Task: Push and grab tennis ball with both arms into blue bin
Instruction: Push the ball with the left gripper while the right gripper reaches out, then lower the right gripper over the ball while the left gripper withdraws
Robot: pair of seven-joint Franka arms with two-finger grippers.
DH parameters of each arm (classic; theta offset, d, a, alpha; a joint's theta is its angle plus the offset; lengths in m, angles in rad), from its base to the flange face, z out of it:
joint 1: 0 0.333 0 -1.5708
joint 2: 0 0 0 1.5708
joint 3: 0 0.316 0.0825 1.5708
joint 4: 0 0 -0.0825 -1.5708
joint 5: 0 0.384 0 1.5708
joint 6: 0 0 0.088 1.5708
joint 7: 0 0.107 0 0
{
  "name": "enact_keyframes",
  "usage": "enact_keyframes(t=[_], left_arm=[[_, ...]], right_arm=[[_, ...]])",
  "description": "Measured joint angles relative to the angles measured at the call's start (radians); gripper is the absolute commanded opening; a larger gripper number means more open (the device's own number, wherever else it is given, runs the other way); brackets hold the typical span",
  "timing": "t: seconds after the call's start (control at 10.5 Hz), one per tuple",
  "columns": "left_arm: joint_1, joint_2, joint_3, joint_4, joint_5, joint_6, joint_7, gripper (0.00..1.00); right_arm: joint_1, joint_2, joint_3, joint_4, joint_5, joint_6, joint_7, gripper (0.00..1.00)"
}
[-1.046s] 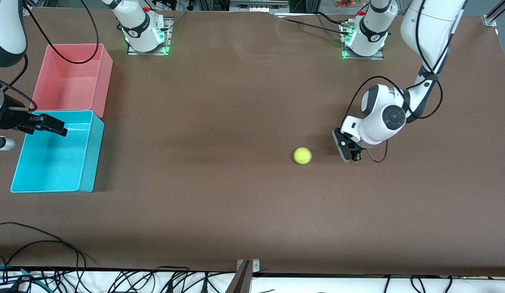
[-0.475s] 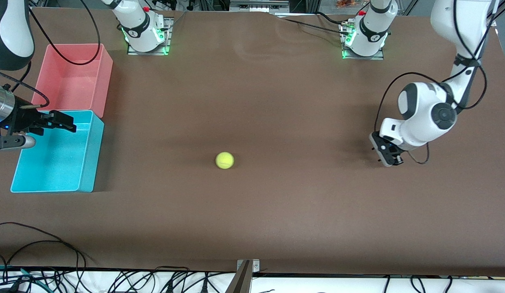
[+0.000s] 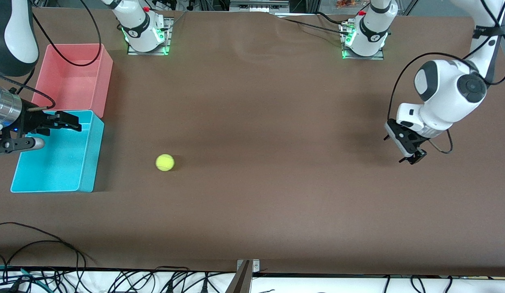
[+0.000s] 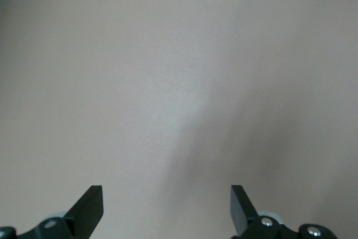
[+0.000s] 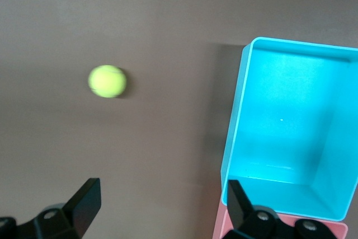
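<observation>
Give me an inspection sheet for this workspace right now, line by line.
Surface: brown table, flat and bare across the middle.
Job's things: tennis ball on the table, outside the blue bin, beside it toward the left arm's end; nothing seen in the bin.
Clutter: pink bin touching the blue bin, farther from the front camera; nothing seen inside.
Grippers: right end effector open, over the blue bin; left end effector open, over bare table at the left arm's end.
Cables: black cables along the table edge nearest the camera; one loop over the pink bin.
Surroundings: two arm bases lit green.
</observation>
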Motion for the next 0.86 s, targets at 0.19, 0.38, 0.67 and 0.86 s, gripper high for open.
enact_keyframes(t=[0.19,0.38,0.67,0.86], left_arm=[[0.011,-0.052,0.004,-0.003,0.000,-0.002,0.000,1.00],[0.019,-0.088,0.004,-0.006,0.000,-0.003,0.000,1.00],[0.022,-0.133,0.033,0.009,0.000,0.001,-0.001,1.00],[0.027,-0.169,0.067,0.018,0.000,-0.037,-0.001,1.00]], right_arm=[[0.007,0.006,0.006,0.000,0.021,-0.022,-0.091,1.00],[0.011,0.025,0.041,-0.001,0.046,-0.051,-0.170,1.00],[0.025,0.057,0.080,-0.001,0.046,-0.057,-0.208,1.00],[0.044,0.075,0.081,-0.001,0.043,-0.057,-0.297,1.00]])
